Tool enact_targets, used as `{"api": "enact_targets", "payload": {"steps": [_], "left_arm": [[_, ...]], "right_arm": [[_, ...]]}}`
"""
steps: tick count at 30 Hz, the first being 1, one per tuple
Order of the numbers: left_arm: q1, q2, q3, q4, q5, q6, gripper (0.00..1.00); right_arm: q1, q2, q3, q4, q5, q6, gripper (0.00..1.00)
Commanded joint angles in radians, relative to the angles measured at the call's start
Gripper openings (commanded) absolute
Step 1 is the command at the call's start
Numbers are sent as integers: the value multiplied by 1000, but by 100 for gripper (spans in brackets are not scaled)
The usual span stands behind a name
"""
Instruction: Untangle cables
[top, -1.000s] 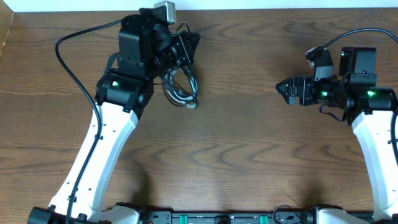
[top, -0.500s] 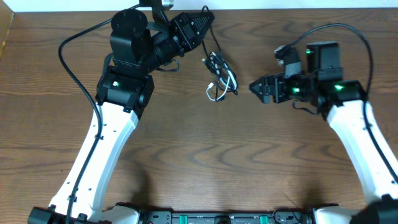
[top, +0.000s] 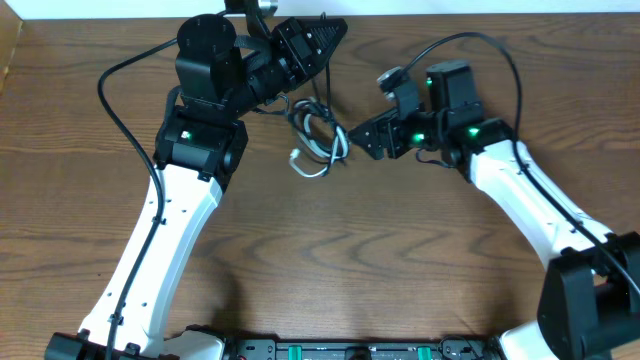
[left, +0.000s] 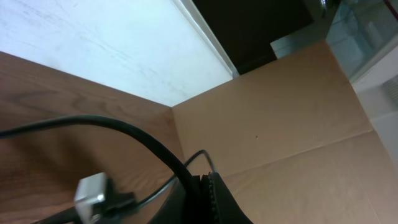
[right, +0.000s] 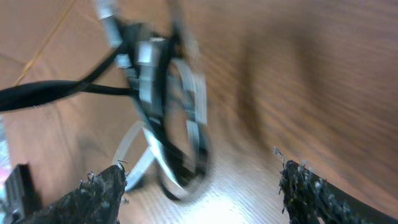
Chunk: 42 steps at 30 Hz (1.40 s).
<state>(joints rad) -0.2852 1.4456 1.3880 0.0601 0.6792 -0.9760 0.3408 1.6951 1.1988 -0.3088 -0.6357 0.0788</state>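
- The left fingers (top: 315, 42) are staying clenched on a black strand, with the cables (top: 318, 143) bunching well below their tips above the bench (top: 400, 260).
- The right fingers (right: 102, 190), spread wide and grasping nothing, are now arriving just beside the bundle after swinging in from well apart.
- A two-handed pull-apart is probably becoming possible.

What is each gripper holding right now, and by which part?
The left gripper is shut on a thin black strand at the far end of the cables. The right gripper is open beside the bundle, holding nothing.
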Motion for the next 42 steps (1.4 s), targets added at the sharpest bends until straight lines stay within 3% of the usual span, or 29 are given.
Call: {"api": "enact_targets", "payload": {"steps": [1, 3, 5, 7, 10, 14, 21, 28, 33, 38, 42], "left_arm": [[-2, -21, 18, 13, 37, -14, 7], [-2, -21, 18, 13, 51, -21, 7], [-2, -21, 18, 13, 63, -24, 7], [2, -22, 18, 13, 62, 42, 7], [31, -22, 18, -6, 61, 109, 7], [137, -22, 18, -47, 40, 164, 7], [296, -23, 18, -134, -142, 278, 7], [469, -23, 18, -227, -142, 333, 7], [492, -23, 18, -392, -149, 502, 7], [503, -23, 18, -509, -381, 617, 7], [512, -23, 18, -539, -456, 670, 7]], "right_arm": [[29, 36, 16, 31, -55, -9, 78], [43, 70, 16, 74, -27, -8, 77], [55, 114, 16, 122, 47, 5, 63], [57, 150, 16, 133, 259, 108, 26], [37, 150, 16, 111, 409, 191, 2], [-30, 148, 16, 40, 345, 190, 1], [-117, 148, 16, -111, 346, 187, 1], [-233, 148, 16, -206, 347, 145, 1], [-251, 148, 16, -225, 325, 89, 1], [-280, 148, 16, -286, 454, 138, 1], [-333, 148, 16, -304, 445, 154, 1]]}}
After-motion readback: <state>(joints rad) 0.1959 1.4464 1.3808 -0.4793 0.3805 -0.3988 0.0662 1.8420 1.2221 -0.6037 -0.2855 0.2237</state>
